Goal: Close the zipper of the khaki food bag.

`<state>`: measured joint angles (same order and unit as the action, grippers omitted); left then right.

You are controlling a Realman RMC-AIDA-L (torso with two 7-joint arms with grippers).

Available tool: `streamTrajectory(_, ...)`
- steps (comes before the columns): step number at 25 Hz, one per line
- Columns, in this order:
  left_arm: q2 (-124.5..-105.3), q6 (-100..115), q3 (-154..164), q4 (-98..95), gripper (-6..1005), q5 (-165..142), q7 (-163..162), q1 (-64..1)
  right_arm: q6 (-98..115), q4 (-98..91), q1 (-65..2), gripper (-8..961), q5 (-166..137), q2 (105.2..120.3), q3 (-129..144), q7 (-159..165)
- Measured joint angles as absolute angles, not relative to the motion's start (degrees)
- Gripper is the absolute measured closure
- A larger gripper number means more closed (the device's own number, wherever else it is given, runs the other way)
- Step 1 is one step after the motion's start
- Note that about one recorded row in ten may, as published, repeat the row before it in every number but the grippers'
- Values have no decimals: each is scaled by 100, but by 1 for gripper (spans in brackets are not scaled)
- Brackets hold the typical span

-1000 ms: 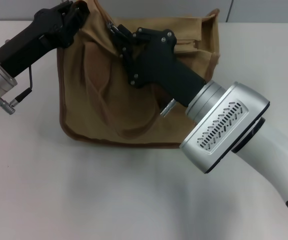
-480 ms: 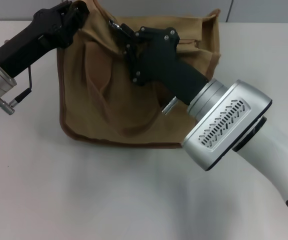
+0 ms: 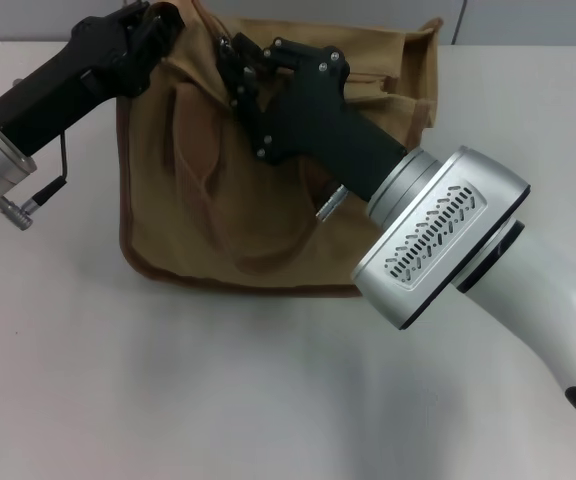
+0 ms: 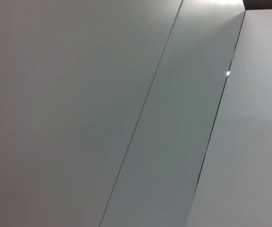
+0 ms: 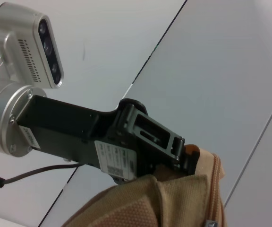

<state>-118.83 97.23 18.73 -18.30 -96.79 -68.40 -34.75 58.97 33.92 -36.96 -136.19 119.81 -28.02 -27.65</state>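
Observation:
The khaki food bag lies on the white table, its top panel facing away from me. My left gripper is shut on the bag's far left top corner; the right wrist view also shows it clamped on the tan fabric. My right gripper sits on the bag's top edge just right of the left gripper, its fingers slightly apart at the zipper. The tan zipper runs up to the left gripper, with a small silver pull tab at the picture's edge.
The white table stretches in front of the bag. My large right forearm crosses over the bag's right half. A grey panelled wall fills the left wrist view.
My right gripper has moved left along the bag's top edge, closer to the left gripper. The left gripper and the bag's corner have stayed put.

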Motion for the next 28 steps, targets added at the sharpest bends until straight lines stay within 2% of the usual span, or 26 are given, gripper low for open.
streamTrajectory(4, -11883, 9728, 1872, -1799, 970, -9679, -6842, -3478, 5889, 3405, -3713, 749, -13612, 11983, -2805, -2765)
streamTrajectory(28, -11882, 9813, 1869, -1793, 970, -9682, -6847, -3454, 6070, 3497, -3569, 737, -13621, 11987, -3035, -3276)
